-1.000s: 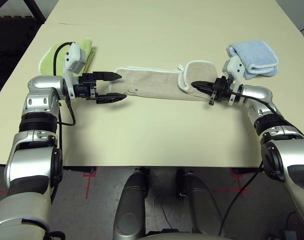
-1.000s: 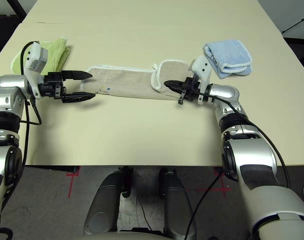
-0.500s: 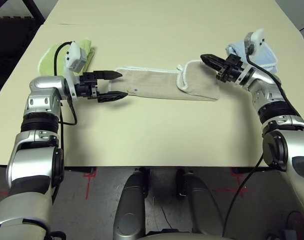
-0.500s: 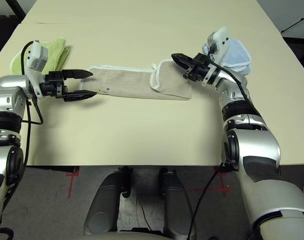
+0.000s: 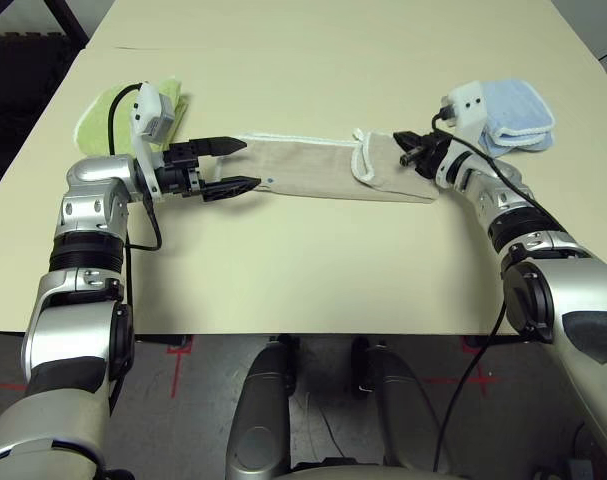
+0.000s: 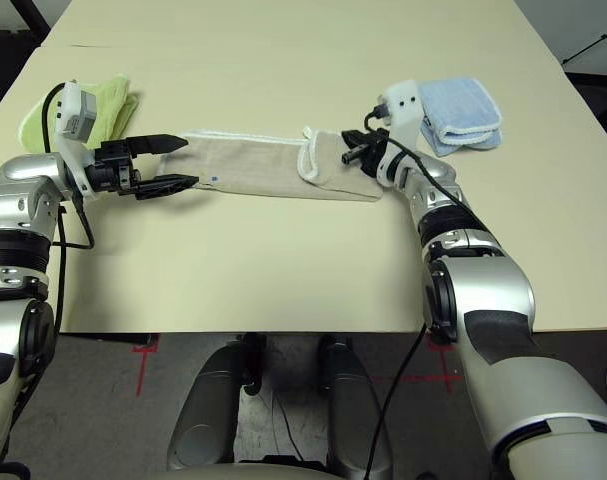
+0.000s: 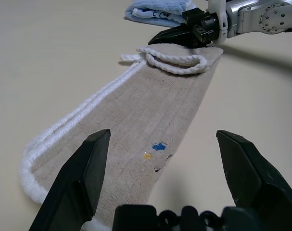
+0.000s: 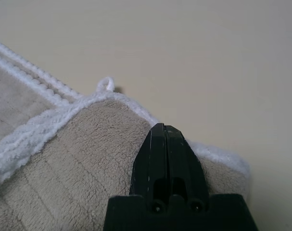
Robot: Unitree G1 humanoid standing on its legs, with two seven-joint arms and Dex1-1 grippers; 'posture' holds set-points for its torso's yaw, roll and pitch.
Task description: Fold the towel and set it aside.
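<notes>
The towel (image 5: 323, 168) is lying flat as a long, narrow strip of nubby tan terry across the middle of the smooth cream desk (image 5: 313, 270), its right end flapped over with ropey white edging showing. The left gripper (image 5: 233, 165) is hovering at the strip's left end, pointed black fingers spread wide. The right gripper (image 8: 166, 144) is sitting over the folded flap, fingers pressed together, pinching nothing. A fluffy light green towel (image 5: 108, 108) is sitting near the desk's left edge, and a folded light blue towel (image 5: 518, 112) toward the right edge.

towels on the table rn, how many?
3: beige towel stretched out mid-table, green towel far left, blue towel far right. None seem hidden.
</notes>
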